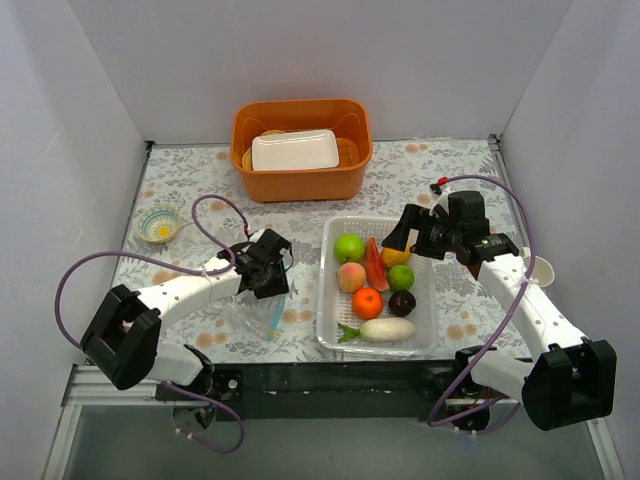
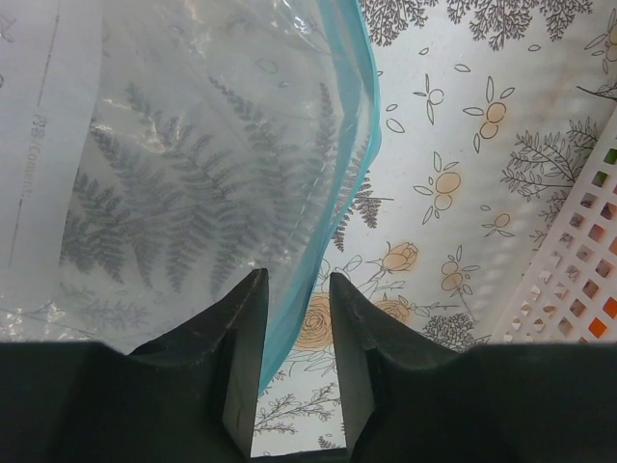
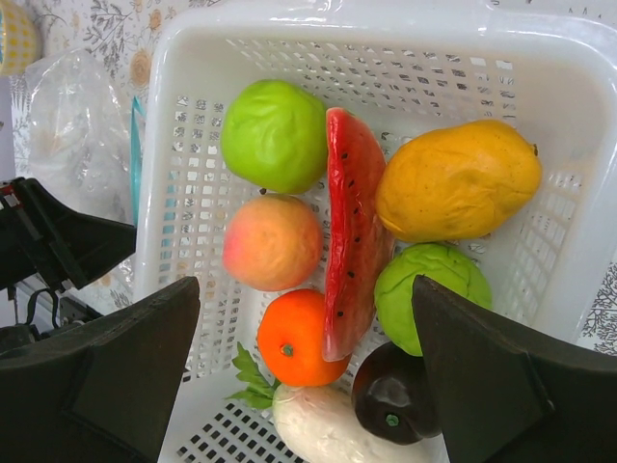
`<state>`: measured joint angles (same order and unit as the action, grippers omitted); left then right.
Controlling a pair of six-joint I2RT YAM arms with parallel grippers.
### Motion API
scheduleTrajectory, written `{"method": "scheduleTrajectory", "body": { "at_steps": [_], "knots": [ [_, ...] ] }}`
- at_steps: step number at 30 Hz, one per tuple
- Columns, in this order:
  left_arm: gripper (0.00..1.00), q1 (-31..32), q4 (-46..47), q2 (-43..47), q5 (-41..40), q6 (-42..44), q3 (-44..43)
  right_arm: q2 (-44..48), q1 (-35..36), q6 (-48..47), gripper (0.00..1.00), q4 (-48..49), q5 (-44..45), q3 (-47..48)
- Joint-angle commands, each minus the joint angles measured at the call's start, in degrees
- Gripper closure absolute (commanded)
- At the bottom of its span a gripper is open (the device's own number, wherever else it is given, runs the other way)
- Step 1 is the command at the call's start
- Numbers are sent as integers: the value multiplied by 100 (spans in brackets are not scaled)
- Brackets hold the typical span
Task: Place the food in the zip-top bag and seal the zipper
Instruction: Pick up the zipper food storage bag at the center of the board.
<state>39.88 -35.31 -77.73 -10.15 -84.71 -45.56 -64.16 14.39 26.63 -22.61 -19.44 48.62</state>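
Top external: fixed, high and behind the arms, facing down and forward. It is far enough back to take in the whole table (image 1: 450,170), near edge at frame bottom.

Left wrist: very near the tabletop, looking along the left gripper (image 2: 298,280) at bottom centre. The zip-top bag (image 2: 174,174) fills the upper left and a white basket (image 2: 578,260) corner sits at the right edge.

Right wrist: close above, looking down into the basket (image 3: 386,24), with the right gripper (image 3: 307,289) straddling the lower frame.

Shared by all three: basket and bag.
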Motion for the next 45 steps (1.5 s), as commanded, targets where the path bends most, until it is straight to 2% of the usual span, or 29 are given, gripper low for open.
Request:
{"method": "scheduleTrajectory", "body": {
  "at_steps": [1, 4, 7, 9, 10, 15, 19, 22, 27, 35, 45],
  "knots": [
    [69, 46, 138, -66, -83, -46, 21, -9, 28, -18, 2, 37, -16, 174],
    [74, 46, 156, -189, -162, -11, 3, -9, 46, 0, 2, 46, -25, 148],
    [86, 46, 156, -312, -162, -2, -75, -26, 63, 9, 2, 46, -42, 130],
    [99, 46, 147, -330, -162, 7, -119, -18, 64, 9, 2, 46, -33, 130],
    [100, 46, 130, -321, -162, -2, -146, -26, 72, 0, 2, 38, -51, 139],
    [100, 46, -37, -181, -198, 59, -313, -35, 108, 9, 2, 81, -164, 148],
    [100, 46, -423, 380, -119, 279, -725, -114, 309, 17, 5, 275, -464, 314],
    [100, 46, -407, 785, 319, 708, -963, -289, 625, 26, 7, 432, -604, 499],
    [100, 38, -170, 1813, 1198, 973, -832, -667, 1257, 157, 12, 976, -911, 824],
    [100, 38, -275, 2148, 1358, 1097, -797, -1405, 1751, 633, 16, 2146, -1553, 973],
    [100, 38, -204, 2210, 1376, 1140, -656, -2302, 2217, 475, 18, 2007, -1318, 1738]
  ]
}}
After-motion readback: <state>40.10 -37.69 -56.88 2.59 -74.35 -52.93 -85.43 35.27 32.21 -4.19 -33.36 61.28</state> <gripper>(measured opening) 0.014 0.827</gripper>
